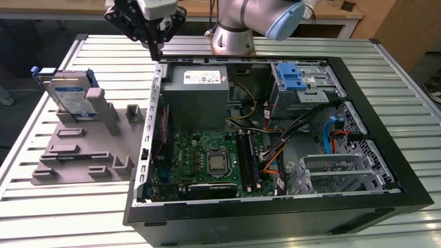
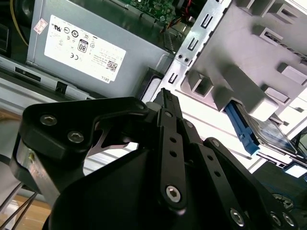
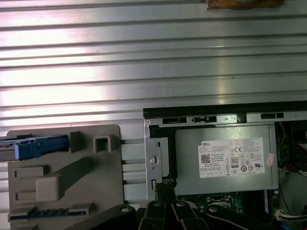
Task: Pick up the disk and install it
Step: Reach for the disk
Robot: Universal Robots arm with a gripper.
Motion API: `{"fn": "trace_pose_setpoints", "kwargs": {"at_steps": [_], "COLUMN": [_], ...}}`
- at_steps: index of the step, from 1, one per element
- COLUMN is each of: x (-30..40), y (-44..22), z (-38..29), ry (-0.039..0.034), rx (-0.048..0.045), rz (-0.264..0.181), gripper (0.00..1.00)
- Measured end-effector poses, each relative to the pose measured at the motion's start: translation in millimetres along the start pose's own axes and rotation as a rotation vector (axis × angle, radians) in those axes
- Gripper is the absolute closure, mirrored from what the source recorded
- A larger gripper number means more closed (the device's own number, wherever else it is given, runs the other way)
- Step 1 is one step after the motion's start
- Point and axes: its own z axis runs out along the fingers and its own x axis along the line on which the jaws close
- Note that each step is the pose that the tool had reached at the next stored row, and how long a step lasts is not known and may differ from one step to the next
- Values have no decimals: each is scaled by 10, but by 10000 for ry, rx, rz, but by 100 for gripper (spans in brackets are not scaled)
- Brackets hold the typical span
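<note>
Exterior view: the hand [image 1: 159,51] hangs over the back edge of the open computer case [image 1: 276,219], just by the power supply [image 1: 200,98]. Its fingers are pinched together and hold nothing. The disk [image 1: 72,98] stands upright in a grey holder [image 1: 82,155] on the bench [image 1: 62,217], at the exterior view's left (well apart from the hand).

Second wrist view: fingers meet in a point, and the disk [image 2: 271,134] sits in the holder beyond.

First wrist view: the disk's blue edge [image 3: 33,147] shows at the holder.

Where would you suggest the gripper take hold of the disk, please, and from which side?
Probably its free upper part, from above: the disk stands upright on edge in the grey holder, so close across its two flat faces.
</note>
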Motion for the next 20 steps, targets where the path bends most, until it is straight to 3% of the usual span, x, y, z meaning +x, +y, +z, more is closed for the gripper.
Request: {"fn": "trace_pose_setpoints", "kwargs": {"at_steps": [20], "x": [133], "y": [8], "z": [16], "ry": [2], "rx": [0], "rz": [0], "gripper": [89]}}
